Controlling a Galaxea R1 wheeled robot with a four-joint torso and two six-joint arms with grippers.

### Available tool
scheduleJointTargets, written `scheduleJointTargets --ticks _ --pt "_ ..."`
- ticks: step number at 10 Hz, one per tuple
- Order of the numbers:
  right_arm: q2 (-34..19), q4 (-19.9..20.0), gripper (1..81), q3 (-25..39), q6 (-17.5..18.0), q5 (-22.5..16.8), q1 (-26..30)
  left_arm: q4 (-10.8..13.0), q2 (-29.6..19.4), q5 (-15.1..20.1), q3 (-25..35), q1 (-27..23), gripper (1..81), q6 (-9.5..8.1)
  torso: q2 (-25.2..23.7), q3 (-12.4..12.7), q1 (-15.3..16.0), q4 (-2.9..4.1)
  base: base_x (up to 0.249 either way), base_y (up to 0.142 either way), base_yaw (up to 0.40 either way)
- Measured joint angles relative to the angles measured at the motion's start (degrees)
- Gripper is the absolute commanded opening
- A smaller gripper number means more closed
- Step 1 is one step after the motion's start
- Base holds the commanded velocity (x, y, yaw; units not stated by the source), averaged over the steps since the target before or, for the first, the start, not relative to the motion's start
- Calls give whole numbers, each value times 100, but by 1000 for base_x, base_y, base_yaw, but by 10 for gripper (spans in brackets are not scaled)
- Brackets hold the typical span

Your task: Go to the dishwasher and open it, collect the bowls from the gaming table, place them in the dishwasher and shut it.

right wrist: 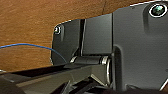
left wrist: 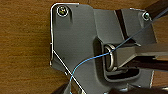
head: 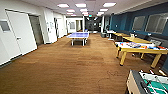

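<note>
brown carpet (head: 62, 67), blue ping-pong table (head: 79, 35), yellow-edged white gaming table (head: 140, 50)

Looking down past the robot's dark plate onto brown wood-grain floor (left wrist: 25, 50), with a thin blue cable (left wrist: 92, 58) crossing it.

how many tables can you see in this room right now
At least 5, more may sit hidden farther back: a blue table-tennis table mid-room, a white-topped yellow table on the right, a yellow table behind it, another beyond that, and a table-football table at the lower right.
</note>
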Motion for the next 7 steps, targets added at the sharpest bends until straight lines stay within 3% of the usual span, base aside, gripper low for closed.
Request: scheduleJointTargets --ticks 7 --pt "-82 0 811 -9 2 35 77 6 274 -59 -22 -85 811 2 -2 2 -7 0 164 0 0"
